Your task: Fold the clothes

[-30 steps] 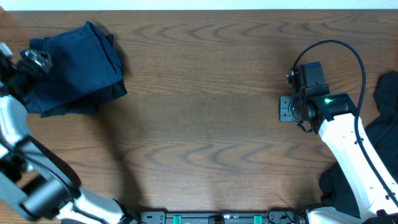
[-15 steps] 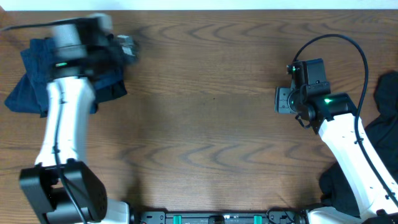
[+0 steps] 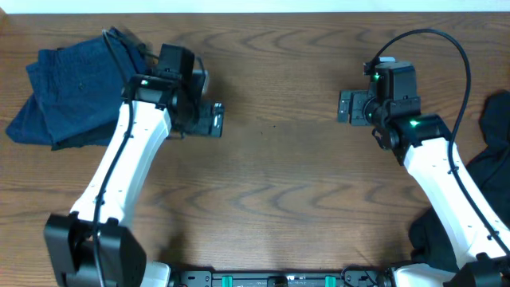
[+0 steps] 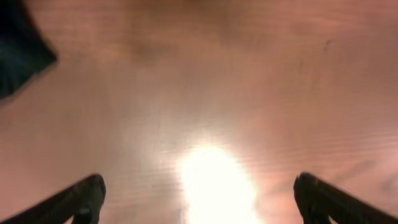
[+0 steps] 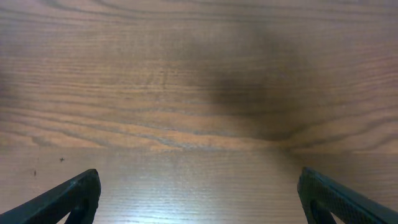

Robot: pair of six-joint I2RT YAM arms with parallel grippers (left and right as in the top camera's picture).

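Overhead view: folded denim shorts (image 3: 76, 96) lie at ten o'clock on the wooden table (image 3: 271, 199). Unfolded black garments (image 3: 490, 167) are heaped at three to four o'clock. The left gripper (image 3: 213, 119) and right gripper (image 3: 344, 106) are spread wide and empty over the bare centre.

Left wrist view: blurred; dark cloth, probably the shorts, is glimpsed at ten o'clock.

Right wrist view: only wood grain is shown.

The right arm crosses the heap, so cloth could be snagged or dragged off the edge.

Navy shorts (image 3: 73, 92); brown woodgrain tbl (image 3: 271, 199)
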